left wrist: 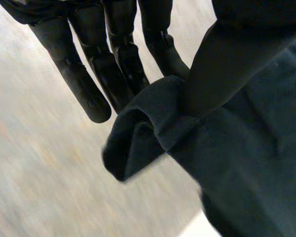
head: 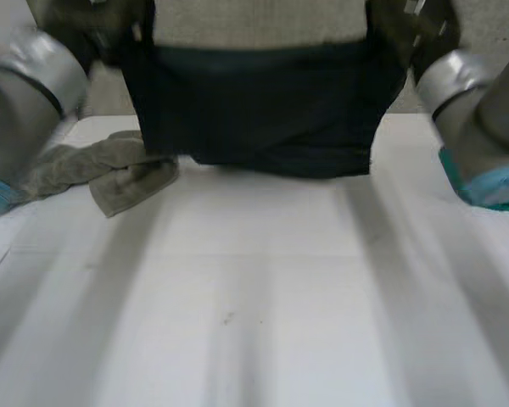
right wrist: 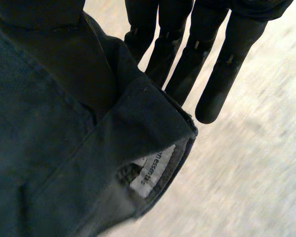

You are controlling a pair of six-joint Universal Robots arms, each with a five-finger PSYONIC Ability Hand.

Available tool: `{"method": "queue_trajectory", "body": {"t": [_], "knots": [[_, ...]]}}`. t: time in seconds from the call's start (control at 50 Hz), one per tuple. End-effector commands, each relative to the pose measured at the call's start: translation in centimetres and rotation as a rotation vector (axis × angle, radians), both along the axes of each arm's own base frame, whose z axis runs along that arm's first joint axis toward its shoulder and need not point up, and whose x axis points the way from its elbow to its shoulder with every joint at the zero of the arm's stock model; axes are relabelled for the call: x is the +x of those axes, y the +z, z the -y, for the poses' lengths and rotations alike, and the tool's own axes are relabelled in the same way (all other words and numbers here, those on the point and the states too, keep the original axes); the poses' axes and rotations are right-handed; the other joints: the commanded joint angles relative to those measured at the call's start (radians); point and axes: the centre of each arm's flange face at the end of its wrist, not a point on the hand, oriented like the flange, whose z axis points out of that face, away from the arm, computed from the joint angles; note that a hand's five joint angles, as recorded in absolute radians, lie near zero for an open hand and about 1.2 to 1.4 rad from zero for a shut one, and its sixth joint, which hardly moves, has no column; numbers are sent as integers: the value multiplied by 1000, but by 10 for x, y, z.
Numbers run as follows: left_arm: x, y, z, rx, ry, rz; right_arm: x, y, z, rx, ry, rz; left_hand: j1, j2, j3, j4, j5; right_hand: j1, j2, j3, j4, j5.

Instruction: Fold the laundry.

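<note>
A dark navy garment (head: 263, 110) hangs spread between my two raised arms above the table's far side, its lower edge just over the tabletop. My left hand (left wrist: 89, 84) pinches one upper corner of the garment (left wrist: 246, 163) between thumb and fingers. At the other upper corner, my right hand (right wrist: 212, 74) is shut on the garment (right wrist: 49, 163) the same way, where a hem folds over and a white label (right wrist: 150, 173) shows.
A crumpled olive-grey towel (head: 110, 170) lies at the far left of the white table (head: 254, 297), partly beside the hanging garment. My grey arms frame both sides of the table.
</note>
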Motion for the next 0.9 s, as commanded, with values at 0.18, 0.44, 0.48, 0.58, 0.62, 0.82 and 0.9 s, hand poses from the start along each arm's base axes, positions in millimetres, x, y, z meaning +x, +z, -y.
{"method": "queue_trajectory", "body": {"t": [0.18, 0.44, 0.48, 0.58, 0.62, 0.82, 0.9], "knots": [[23, 117, -29, -221, -18, -255, -14, 102, -25, -134, 59, 161, 259, 208, 207, 200, 244, 260, 228, 214, 206, 237], [-12, -28, 76, 82, 18, -139, -2, -28, 30, 185, -18, 88, 259, 208, 207, 200, 244, 260, 228, 214, 206, 237], [-22, -61, 93, 123, 11, -122, 3, -58, 43, 215, -48, 71, 259, 208, 207, 200, 244, 260, 228, 214, 206, 237], [-42, -111, 120, 141, -6, -125, 13, -102, 68, 146, -112, 65, 259, 208, 207, 200, 244, 260, 228, 214, 206, 237], [-49, -123, 128, 134, -12, -130, 16, -114, 76, 104, -135, 81, 259, 208, 207, 200, 244, 260, 228, 214, 206, 237], [-68, -162, 144, 144, -2, -137, 36, -170, 97, -31, -105, 103, -962, -1014, -1014, -1022, -978, -962, -994, -1008, -1016, -985], [-64, -147, 137, 157, 20, -130, 23, -155, 103, 15, -135, 115, -962, -1014, -1014, -1022, -978, -962, -994, -1008, -1016, -985]]}}
